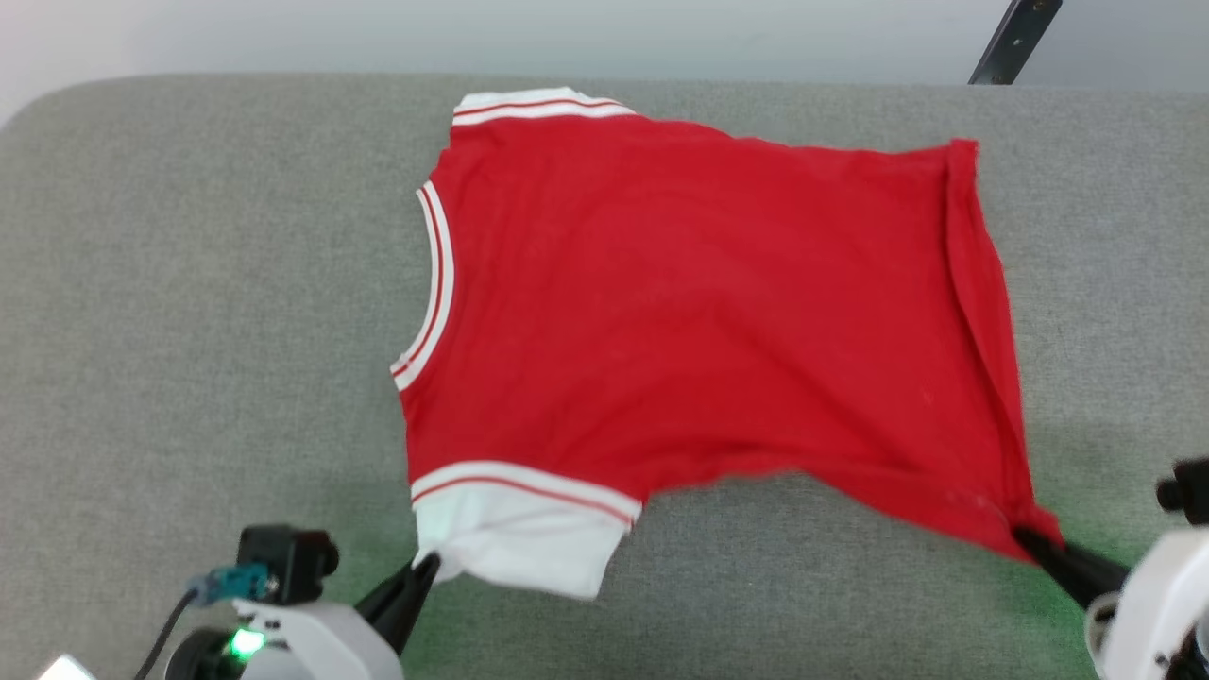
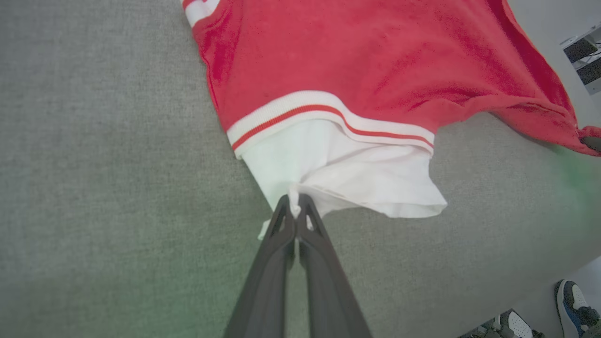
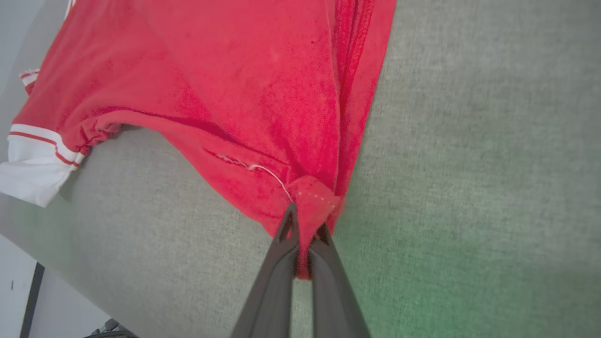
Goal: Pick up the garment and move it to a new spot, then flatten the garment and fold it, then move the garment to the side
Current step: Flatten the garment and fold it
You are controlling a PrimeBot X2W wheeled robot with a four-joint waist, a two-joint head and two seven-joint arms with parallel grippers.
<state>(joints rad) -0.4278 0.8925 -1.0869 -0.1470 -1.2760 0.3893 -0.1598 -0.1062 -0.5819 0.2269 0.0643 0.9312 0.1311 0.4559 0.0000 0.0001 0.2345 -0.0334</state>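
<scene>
The garment [image 1: 680,312] lies spread on the grey table, plain red side up, neck trim to the left and hem to the right; its letters and number are hidden. My left gripper [image 1: 425,567] is shut on the edge of the near white sleeve [image 2: 338,173], with the cloth pinched between its fingertips [image 2: 281,211]. At the lower right my right gripper [image 1: 1030,543] is shut on the near red hem corner [image 3: 312,202], and the cloth is bunched between its fingers. The near edge of the garment is lifted slightly between the two grips.
The grey fabric-covered table [image 1: 189,283] stretches wide to the left of the garment. A dark bar [image 1: 1015,42] stands beyond the far right edge. Shoes [image 2: 573,300] show on the floor past the table's near edge.
</scene>
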